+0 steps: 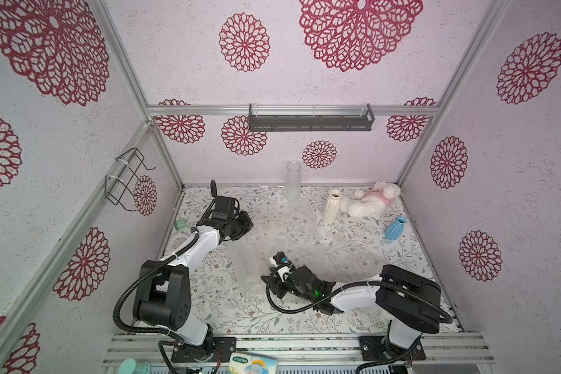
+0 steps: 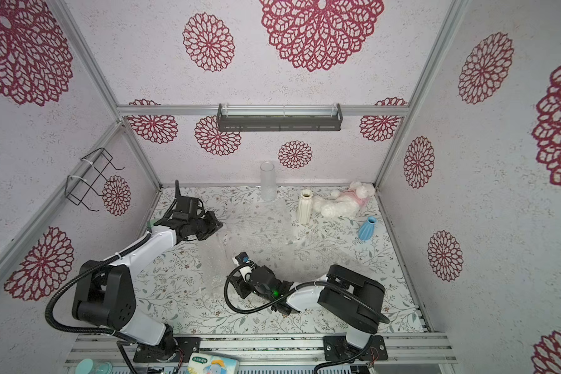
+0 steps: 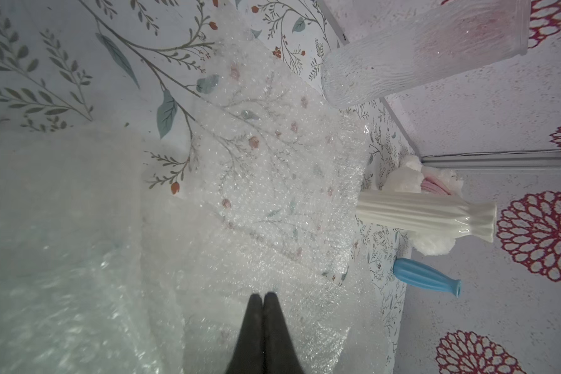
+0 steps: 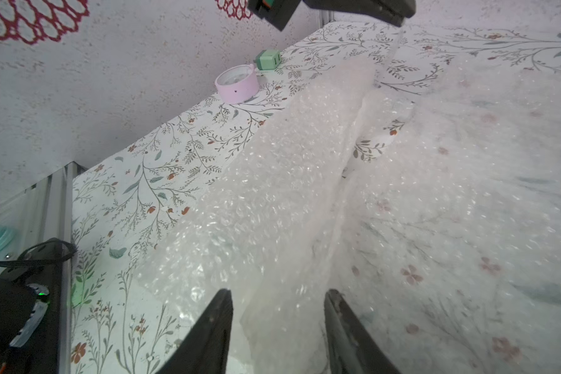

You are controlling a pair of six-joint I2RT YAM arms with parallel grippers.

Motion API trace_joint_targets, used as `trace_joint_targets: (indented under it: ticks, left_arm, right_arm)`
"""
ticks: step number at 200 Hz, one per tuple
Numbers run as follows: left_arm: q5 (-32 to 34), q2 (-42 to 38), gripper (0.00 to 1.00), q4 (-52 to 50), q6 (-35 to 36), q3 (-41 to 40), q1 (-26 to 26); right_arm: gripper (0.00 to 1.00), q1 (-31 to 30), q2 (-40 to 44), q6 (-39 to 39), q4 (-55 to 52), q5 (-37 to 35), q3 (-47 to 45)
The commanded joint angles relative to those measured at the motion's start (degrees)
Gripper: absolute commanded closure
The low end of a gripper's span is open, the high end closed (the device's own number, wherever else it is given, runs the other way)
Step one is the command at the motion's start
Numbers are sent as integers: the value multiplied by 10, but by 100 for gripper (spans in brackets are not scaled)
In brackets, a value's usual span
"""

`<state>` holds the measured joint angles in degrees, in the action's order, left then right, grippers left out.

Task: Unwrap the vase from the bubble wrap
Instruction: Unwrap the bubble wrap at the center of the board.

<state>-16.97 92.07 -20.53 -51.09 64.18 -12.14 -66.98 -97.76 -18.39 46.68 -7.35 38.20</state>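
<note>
Clear bubble wrap (image 1: 289, 233) lies spread over the middle of the table. My left gripper (image 3: 263, 294) is shut and holds an edge of it up at the back left (image 1: 248, 226). From there a rolled length of bubble wrap (image 4: 272, 194) runs down to my right gripper (image 4: 278, 293), whose jaws stand half apart around it, not yet gripping it. Whether a vase sits inside that roll I cannot tell. Three bare vases stand at the back: clear glass (image 1: 293, 184), white ribbed (image 1: 332, 207) and blue (image 1: 395, 229).
A white plush toy (image 1: 373, 202) lies behind the white vase. A pink round tin (image 4: 237, 84) and a green block (image 4: 268, 60) sit by the left wall. A dark rack (image 1: 310, 121) hangs on the back wall and a wire holder (image 1: 127, 179) on the left wall.
</note>
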Motion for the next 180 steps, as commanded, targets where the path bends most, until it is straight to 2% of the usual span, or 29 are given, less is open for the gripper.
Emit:
trace_joint_targets:
  ticks: [1, 37, 63, 71, 98, 125, 143, 180]
  left_arm:
    - [14, 29, 100, 4, -3, 28, -17]
    - [20, 95, 100, -31, 11, 75, -39]
    - [6, 130, 96, -41, 13, 99, -48]
    - [6, 135, 93, -45, 15, 107, -51]
    - [6, 142, 72, -61, 26, 134, -58]
    - [22, 153, 52, -118, 53, 181, -59]
    - [53, 160, 46, -172, 77, 225, -65]
    - [58, 173, 37, -216, 97, 284, -68]
  right_arm:
    - [52, -3, 34, 11, 34, -24, -5]
    - [52, -3, 47, 14, 37, -34, -14]
    - [52, -2, 58, 16, 35, -40, -20]
    - [52, -3, 59, 16, 35, -42, -21]
    - [52, -2, 60, 16, 34, -47, -23]
    - [52, -1, 75, 19, 39, -60, -32]
    - [52, 1, 84, 22, 38, -68, -35]
    - [52, 4, 89, 21, 42, -70, -43]
